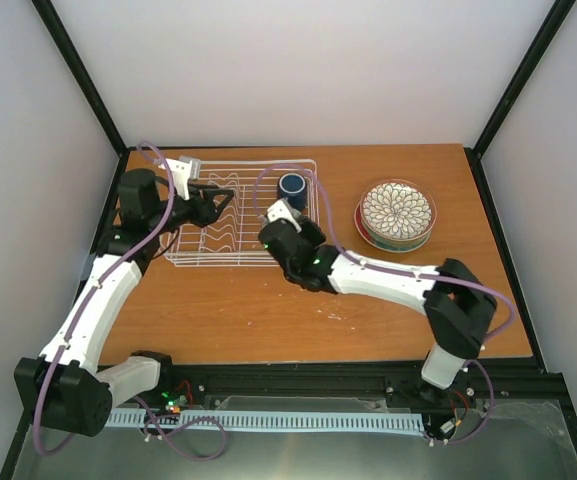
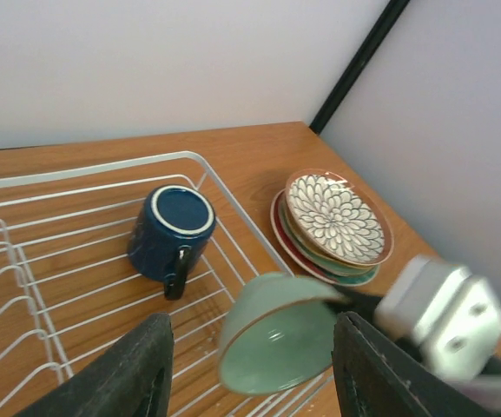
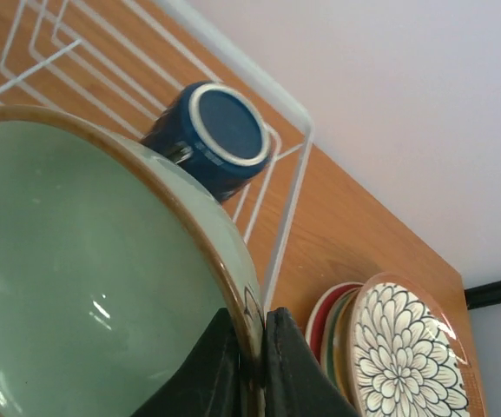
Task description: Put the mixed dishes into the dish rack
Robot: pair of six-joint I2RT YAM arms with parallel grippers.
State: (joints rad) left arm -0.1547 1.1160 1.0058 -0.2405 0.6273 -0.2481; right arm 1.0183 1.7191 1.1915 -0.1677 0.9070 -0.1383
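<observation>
My right gripper (image 3: 252,347) is shut on the rim of the small mint-green bowl (image 3: 85,278) and holds it tilted above the right part of the white wire dish rack (image 1: 208,245). The bowl also shows in the left wrist view (image 2: 276,334), between and beyond my left gripper's (image 2: 250,373) open, empty fingers. The dark blue mug (image 2: 170,230) lies in the rack's far right corner. The white petal-pattern bowl (image 1: 397,209) sits on the stacked plates (image 2: 319,261) on the table right of the rack. In the top view the left gripper (image 1: 223,207) hovers over the rack, the right gripper (image 1: 268,232) beside it.
The rack's wavy dividers (image 1: 213,235) stand in its left and middle part. Its raised right rim (image 3: 293,191) runs between the mug and the plate stack. White walls and black frame posts (image 2: 354,65) close the back.
</observation>
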